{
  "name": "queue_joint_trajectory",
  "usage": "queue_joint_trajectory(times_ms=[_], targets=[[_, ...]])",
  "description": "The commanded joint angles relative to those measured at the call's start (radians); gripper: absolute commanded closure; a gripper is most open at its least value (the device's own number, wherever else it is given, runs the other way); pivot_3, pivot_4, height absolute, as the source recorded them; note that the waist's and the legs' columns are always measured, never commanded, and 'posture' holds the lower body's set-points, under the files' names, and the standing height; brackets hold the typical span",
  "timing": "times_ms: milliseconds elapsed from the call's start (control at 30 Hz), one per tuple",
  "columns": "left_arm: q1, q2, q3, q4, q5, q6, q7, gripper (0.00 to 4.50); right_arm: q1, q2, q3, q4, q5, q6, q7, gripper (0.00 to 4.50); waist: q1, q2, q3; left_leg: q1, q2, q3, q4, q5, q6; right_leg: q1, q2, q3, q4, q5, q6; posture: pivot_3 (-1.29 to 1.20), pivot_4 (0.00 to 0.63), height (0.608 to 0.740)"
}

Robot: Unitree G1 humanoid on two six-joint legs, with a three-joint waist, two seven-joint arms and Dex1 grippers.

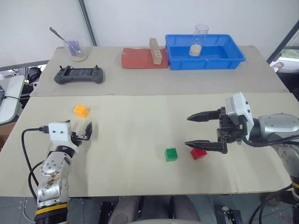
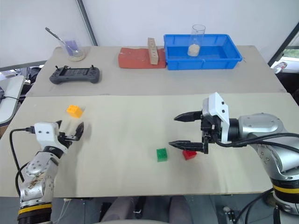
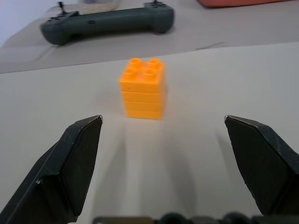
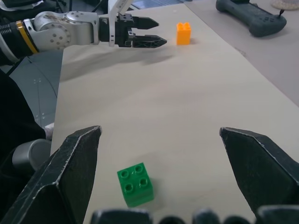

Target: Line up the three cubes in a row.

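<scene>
near the orange cube (image 1: pixel 81 110), left tool (image 1: pixel 80 131) gapes empty; right tool (image 1: pixel 204 131), released, seemingly hovers over red cube (image 1: pixel 198 153).

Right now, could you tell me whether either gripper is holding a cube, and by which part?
Nothing is held. The left gripper stands open short of the orange cube; the right gripper is open above the table.

Bare table (image 1: pixel 131 126) is left between orange cube (image 1: pixel 81 110) and green cube (image 1: pixel 171 154); nothing blocks passage there.
</scene>
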Motion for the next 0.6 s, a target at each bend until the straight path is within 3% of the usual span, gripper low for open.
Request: queue_joint_trajectory(times_ms=[33,300,500,600], targets=[[-0.081,0.064,0.027,0.107,-0.013,-0.036,-0.042,0.04,-0.041,0.011,0.008,-0.009,0.018,0.011,-0.006,0.0,0.0,0.0,0.0,0.0,0.0,0.0,0.0,0.0,0.0,0.0,0.0,0.0,0.0,0.0,0.0,0.0,0.15,0.74],[-0.304,0.188,-0.037,0.518,-0.016,-0.132,-0.311,0.04,-0.083,0.032,0.023,-0.017,0.028,0.035,-0.026,0.0,-0.001,0.0,0.0,0.0,0.0,0.0,0.0,0.0,0.0,0.0,0.0,0.0,0.0,0.0,0.0,0.0,0.15,0.74],[-0.438,0.232,-0.073,0.777,0.017,-0.258,-0.398,0.04,-0.086,0.027,0.015,-0.029,0.041,0.047,-0.034,0.0,-0.012,-0.001,0.0,0.0,-0.001,0.0,0.0,0.0,0.0,0.0,0.0,0.0,0.001,0.0,0.0,0.0,0.15,0.74],[-0.474,0.233,-0.082,0.836,0.022,-0.298,-0.413,1.34,-0.082,0.026,0.011,-0.035,0.04,0.049,-0.037,0.0,-0.018,-0.001,0.0,-0.001,-0.001,0.0,0.0,0.0,0.0,0.0,-0.001,0.0,0.001,0.0,0.0,0.0,0.15,0.74]])
